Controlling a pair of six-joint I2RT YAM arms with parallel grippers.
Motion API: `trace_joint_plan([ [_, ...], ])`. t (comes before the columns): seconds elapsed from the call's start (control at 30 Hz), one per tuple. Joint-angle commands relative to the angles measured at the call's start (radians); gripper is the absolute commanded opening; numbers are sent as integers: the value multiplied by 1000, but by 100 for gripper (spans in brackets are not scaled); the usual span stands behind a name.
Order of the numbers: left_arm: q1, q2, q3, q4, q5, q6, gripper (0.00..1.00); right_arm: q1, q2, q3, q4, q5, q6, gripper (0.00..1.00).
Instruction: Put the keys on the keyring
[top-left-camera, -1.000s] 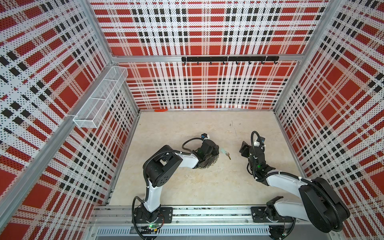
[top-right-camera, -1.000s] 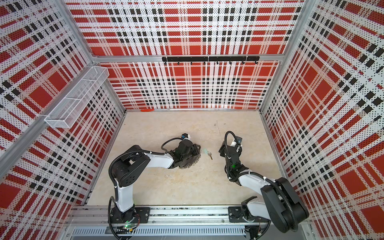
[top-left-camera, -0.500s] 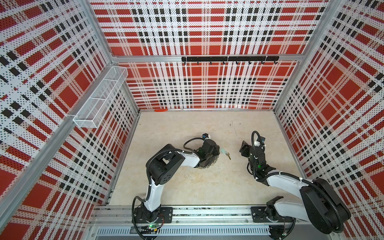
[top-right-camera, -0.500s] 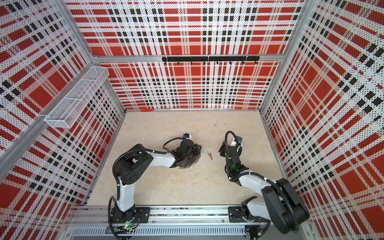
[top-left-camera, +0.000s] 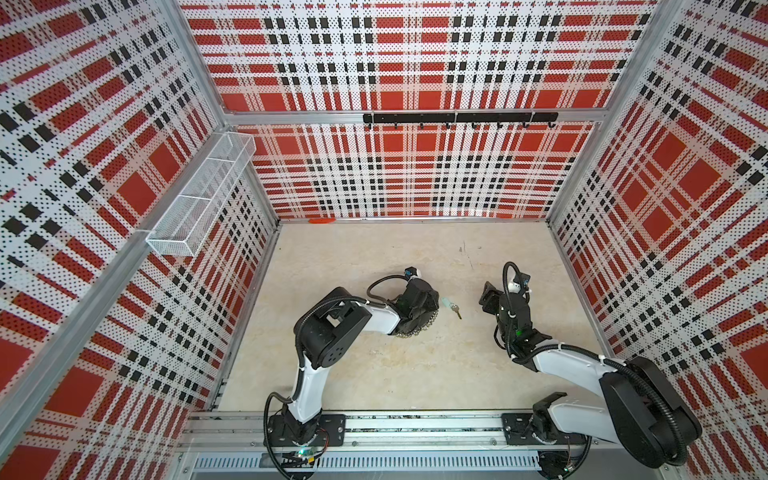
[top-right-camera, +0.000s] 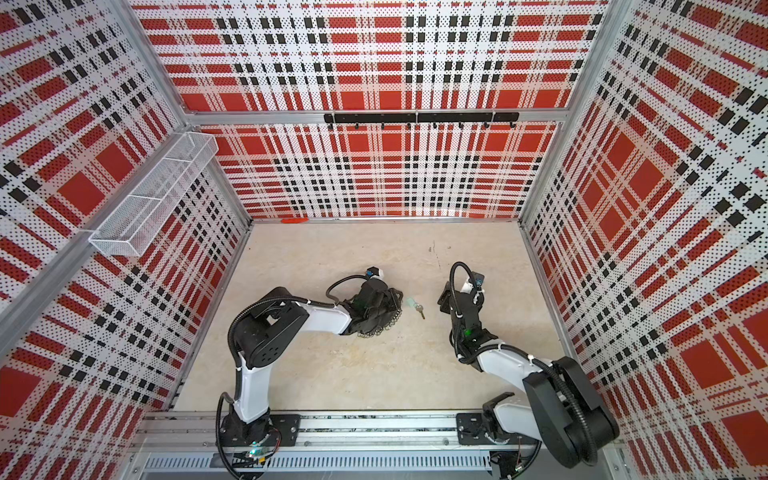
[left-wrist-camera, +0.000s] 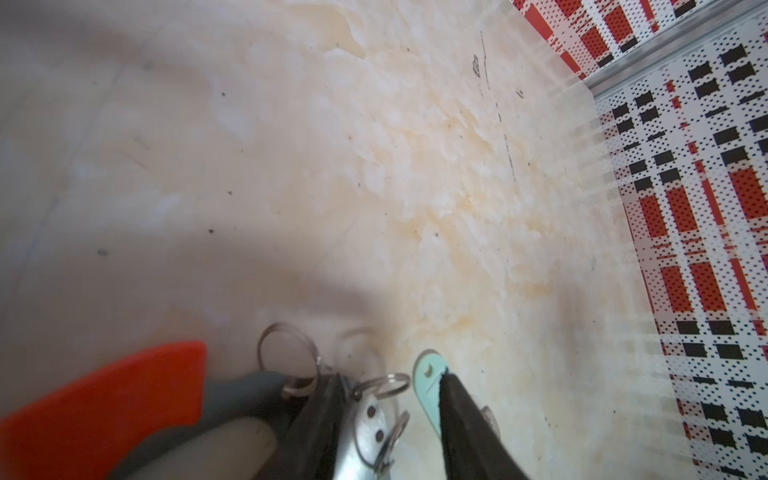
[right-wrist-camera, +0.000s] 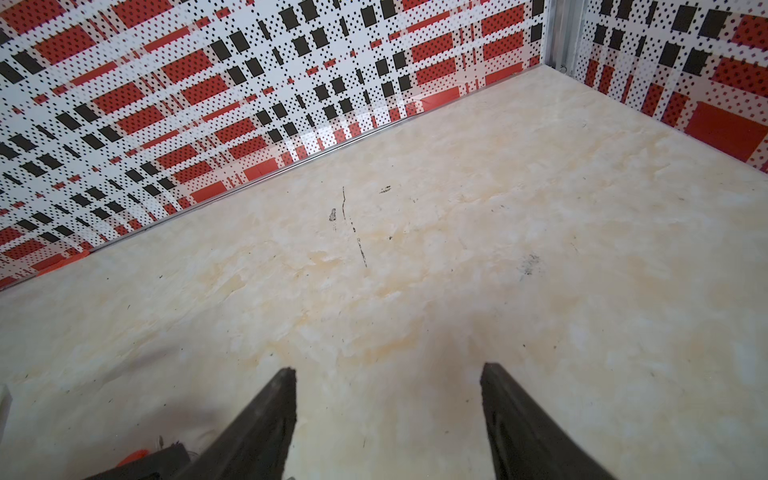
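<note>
The keyring (top-left-camera: 419, 326) lies mid-table, mostly under my left gripper (top-left-camera: 433, 298); in both top views only part of its dark grey band and its fringe of small wire loops (top-right-camera: 383, 325) show. In the left wrist view my left gripper (left-wrist-camera: 392, 376) is open. A silver riveted plate of the keyring (left-wrist-camera: 369, 424) lies along one finger (left-wrist-camera: 324, 419), with the red segment (left-wrist-camera: 104, 407) beside it. The keys (top-left-camera: 451, 305) lie just right of the ring; the teal tag (left-wrist-camera: 427, 384) lies just beyond the other finger (left-wrist-camera: 461, 419). My right gripper (top-left-camera: 488, 297) hangs open over bare table (right-wrist-camera: 388, 374), right of the keys (top-right-camera: 416, 306).
A white wire basket (top-left-camera: 199, 199) hangs on the left wall. A black hook rail (top-left-camera: 459, 118) runs along the back wall, with an orange-red strip (top-left-camera: 322, 221) at that wall's foot. Plaid walls close in three sides, and the arms' base rail (top-left-camera: 415, 428) spans the front.
The left arm's elbow has shifted slightly while its gripper stays over the keyring. The keys and the right arm have not moved.
</note>
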Motion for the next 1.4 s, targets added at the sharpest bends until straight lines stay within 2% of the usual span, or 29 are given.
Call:
trace_joint_plan([
  [0.0, 25, 0, 17, -8, 16, 53, 44, -5, -24, -13, 18, -4, -4, 73],
  [0.2, 36, -5, 38, -7, 69, 126, 44, -5, -32, -14, 19, -8, -6, 73],
  [0.4, 47, -13, 100, -65, 179, 311, 46, -5, -37, -16, 22, -16, -9, 73],
  [0.57, 46, -21, 265, -300, 249, 576, 49, -5, -37, -20, 32, -24, -12, 73],
  [0.63, 49, -1, 357, -441, 273, 707, 45, -5, -37, -20, 32, -26, -12, 72],
  [0.7, 59, 15, 438, -574, 262, 816, 45, -5, -38, -20, 35, -31, -12, 72],
  [0.8, 86, 28, 509, -691, 249, 914, 45, -5, -40, -23, 39, -32, -12, 72],
  [0.9, 124, 43, 553, -785, 286, 964, 39, -5, -41, -24, 40, -33, -12, 72],
  [1.07, 145, 52, 532, -821, 302, 1000, 25, -5, -54, -26, 39, -41, -13, 71],
  [1.37, 118, 128, 562, -830, 277, 920, 24, -5, -59, -29, 44, -53, -12, 71],
])
